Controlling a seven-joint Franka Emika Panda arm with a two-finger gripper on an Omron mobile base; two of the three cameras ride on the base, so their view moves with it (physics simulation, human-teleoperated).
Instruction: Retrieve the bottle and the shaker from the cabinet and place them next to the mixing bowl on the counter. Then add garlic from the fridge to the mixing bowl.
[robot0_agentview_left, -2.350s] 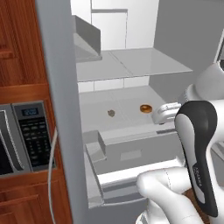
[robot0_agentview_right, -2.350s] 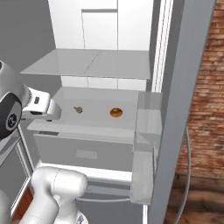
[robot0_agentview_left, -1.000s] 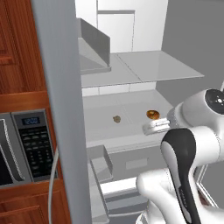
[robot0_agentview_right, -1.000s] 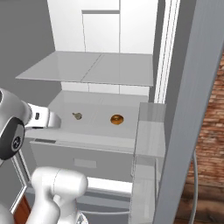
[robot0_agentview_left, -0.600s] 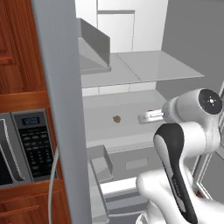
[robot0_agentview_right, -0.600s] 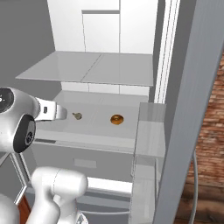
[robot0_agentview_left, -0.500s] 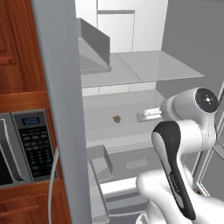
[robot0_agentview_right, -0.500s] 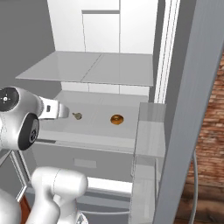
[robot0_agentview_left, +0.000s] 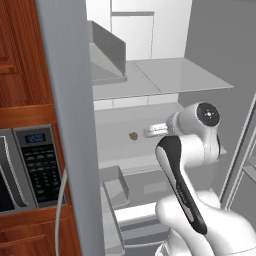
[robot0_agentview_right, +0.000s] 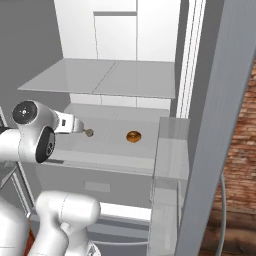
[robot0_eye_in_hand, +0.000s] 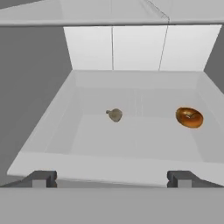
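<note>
Garlic (robot0_eye_in_hand: 115, 115) lies mid-shelf (robot0_eye_in_hand: 131, 144), left of the ring food (robot0_eye_in_hand: 189, 117); the gripper (robot0_eye_in_hand: 111, 178), jaws wide, should advance centred on it before closing.

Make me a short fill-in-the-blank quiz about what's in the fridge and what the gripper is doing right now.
1. The garlic lies on a shelf inside the ____.
2. The other food on that shelf, an orange-brown one, has the shape of a ____.
3. The gripper has its jaws ____ and holds nothing.

Missing words: fridge; ring; open
</note>
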